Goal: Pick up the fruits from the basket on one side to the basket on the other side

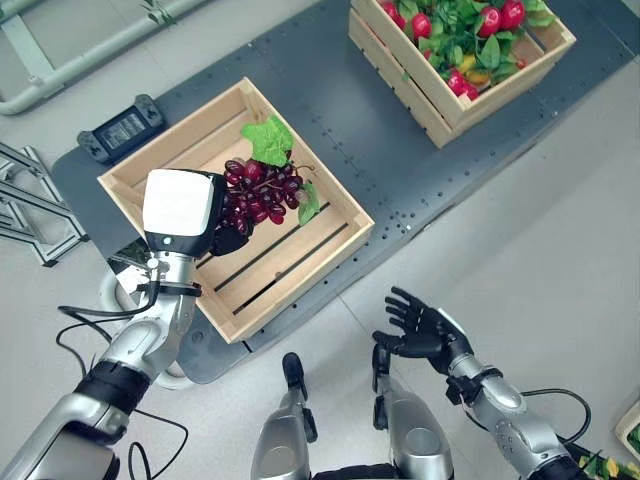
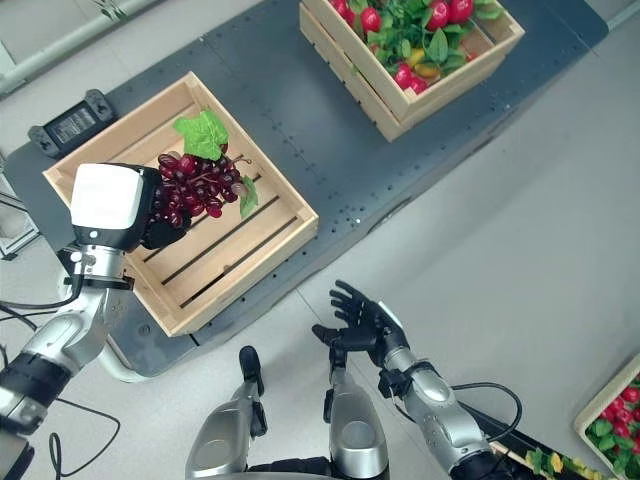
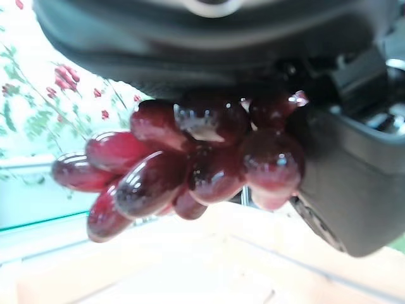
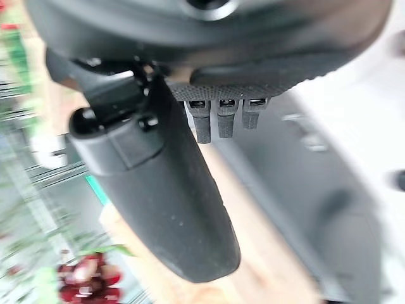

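- I count one bunch of dark red grapes (image 1: 262,192) with green leaves, pinched in my left hand (image 1: 228,238), whose fingers curl round it over the near crate (image 1: 330,262).
- Three wooden crates: the far crate (image 1: 425,110), well beyond those fingers, holds red fruit among leaves.
- My right hand (image 1: 425,330) hangs empty, fingers spread, over pale floor.
- Two of the crates sit on one dark grey platform (image 1: 370,150); one black controller (image 1: 122,128) lies at its far edge. I can read no writing.

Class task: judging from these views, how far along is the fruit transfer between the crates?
Done: nothing is left in the near crate. In hand: the left robot hand holds the grape bunch above it. Left: passing the bunch to the right hand, then into the crate on the other side. The right robot hand hangs open.
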`<state>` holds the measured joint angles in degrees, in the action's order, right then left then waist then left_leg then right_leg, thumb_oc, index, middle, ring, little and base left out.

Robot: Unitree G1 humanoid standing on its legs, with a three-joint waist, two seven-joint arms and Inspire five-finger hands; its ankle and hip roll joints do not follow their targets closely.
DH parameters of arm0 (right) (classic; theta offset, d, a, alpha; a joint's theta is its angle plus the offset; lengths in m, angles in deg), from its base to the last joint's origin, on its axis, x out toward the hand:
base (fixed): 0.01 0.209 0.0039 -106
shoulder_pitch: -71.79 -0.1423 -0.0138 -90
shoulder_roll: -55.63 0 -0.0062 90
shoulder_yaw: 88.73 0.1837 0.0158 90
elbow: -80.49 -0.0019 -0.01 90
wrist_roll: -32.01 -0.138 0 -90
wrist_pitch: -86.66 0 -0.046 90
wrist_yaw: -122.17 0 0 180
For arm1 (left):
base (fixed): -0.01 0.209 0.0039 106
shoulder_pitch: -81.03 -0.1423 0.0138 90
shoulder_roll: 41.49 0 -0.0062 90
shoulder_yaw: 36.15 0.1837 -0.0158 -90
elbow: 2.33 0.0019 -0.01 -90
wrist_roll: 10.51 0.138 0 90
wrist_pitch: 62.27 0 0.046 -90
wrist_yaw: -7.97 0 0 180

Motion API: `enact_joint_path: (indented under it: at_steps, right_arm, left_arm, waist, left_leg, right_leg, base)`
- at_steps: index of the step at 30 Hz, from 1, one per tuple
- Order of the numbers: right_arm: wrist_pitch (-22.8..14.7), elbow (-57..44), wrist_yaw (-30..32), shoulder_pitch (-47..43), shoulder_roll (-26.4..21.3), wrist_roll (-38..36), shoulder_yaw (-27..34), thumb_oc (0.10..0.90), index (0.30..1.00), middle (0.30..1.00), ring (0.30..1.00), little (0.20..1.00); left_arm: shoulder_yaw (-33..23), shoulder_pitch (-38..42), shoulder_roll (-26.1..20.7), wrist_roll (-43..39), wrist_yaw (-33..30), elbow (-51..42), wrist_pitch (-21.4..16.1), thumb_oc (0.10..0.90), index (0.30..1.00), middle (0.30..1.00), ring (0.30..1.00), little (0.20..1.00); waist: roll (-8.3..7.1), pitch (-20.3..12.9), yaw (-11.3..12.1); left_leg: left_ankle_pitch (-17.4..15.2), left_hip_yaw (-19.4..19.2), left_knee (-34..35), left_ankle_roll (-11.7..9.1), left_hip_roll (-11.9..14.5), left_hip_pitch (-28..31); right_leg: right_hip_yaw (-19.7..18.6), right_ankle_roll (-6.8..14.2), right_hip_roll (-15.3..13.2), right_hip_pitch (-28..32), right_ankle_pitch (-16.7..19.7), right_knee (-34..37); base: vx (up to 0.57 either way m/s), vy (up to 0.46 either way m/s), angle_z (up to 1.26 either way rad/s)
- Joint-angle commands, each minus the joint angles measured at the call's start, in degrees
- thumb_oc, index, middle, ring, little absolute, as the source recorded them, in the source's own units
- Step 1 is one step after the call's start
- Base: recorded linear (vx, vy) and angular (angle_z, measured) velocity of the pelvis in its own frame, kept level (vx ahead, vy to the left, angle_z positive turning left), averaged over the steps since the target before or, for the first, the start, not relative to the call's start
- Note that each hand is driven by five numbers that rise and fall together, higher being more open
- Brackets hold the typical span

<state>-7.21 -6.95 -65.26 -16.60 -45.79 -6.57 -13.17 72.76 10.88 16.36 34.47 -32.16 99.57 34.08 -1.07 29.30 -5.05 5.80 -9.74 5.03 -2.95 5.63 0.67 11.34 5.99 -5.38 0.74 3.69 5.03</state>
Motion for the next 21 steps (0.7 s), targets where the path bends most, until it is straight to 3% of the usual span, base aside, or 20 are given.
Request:
enact_joint_path:
  at_steps: [1,5,7,11,17,21]
  right_arm:
    - [-7.3,-5.7,1.8,1.5,-1.2,1.3,2.9,0.800,0.900,0.900,0.900,0.900]
    - [-6.4,-10.3,1.8,0.8,-2.5,3.9,7.0,0.800,0.900,0.900,0.900,0.900]
    - [-6.7,-12.2,3.0,1.0,-4.2,9.9,9.1,0.800,0.900,0.900,0.900,0.900]
    - [-6.6,-15.0,3.7,-2.2,-7.9,11.9,11.6,0.800,0.900,0.900,0.900,0.900]
    - [-7.4,-19.2,6.4,-8.6,-11.7,18.2,11.5,0.800,0.900,0.900,0.900,0.900]
    - [-6.0,-22.0,4.4,-11.8,-13.8,21.6,10.8,0.800,0.900,0.900,0.900,0.900]
  left_arm:
    - [-3.6,-0.2,-0.4,5.6,-2.3,-4.2,-3.1,0.400,0.300,0.300,0.300,0.300]
    - [-5.5,-3.8,-1.3,7.6,0.5,-7.5,-6.6,0.400,0.300,0.300,0.300,0.300]
    - [-6.8,-4.9,-2.3,8.0,2.7,-8.8,-9.0,0.400,0.300,0.300,0.300,0.300]
    - [-5.2,-3.4,-3.6,7.4,6.4,-10.3,-10.7,0.400,0.300,0.300,0.300,0.300]
    - [-1.6,-0.2,-2.5,6.2,12.2,-11.8,-13.1,0.400,0.300,0.300,0.300,0.300]
    - [-0.8,0.5,-2.3,4.9,14.4,-12.3,-14.4,0.400,0.300,0.300,0.300,0.300]
  waist:
    - [0.26,-14.0,0.2]
    - [0.83,-17.5,0.8]
    - [0.98,-18.8,0.9]
    - [1.06,-20.2,1.2]
    - [0.90,-21.8,2.8]
    - [0.70,-22.8,3.4]
  left_leg:
    - [-3.1,1.0,0.0,-2.0,-2.0,0.0]
    - [-4.4,1.4,0.0,-1.9,-1.5,2.1]
    - [-4.9,1.0,0.0,-1.9,-1.3,3.1]
    - [-5.8,0.9,0.0,-1.6,-1.2,4.6]
    - [-7.5,1.7,0.0,-1.2,-1.4,6.2]
    - [-8.2,1.9,0.0,-1.1,-1.4,6.8]
  right_leg:
    - [-1.3,0.9,-1.2,-0.7,-1.7,-2.6]
    - [-0.5,1.2,-1.4,2.0,-0.8,-0.2]
    - [-0.2,1.2,-1.5,2.8,-1.1,0.0]
    - [0.3,1.4,-1.5,4.3,-1.7,0.0]
    - [1.0,1.7,-1.9,5.5,-2.4,0.0]
    - [1.0,2.1,-2.0,5.9,-2.7,0.0]
  base:
    - [0.06,-0.027,0.20]
    - [0.08,-0.019,0.10]
    - [0.06,-0.019,0.18]
    - [0.03,-0.015,0.03]
    - [0.02,-0.013,0.00]
    - [0.00,0.000,0.00]
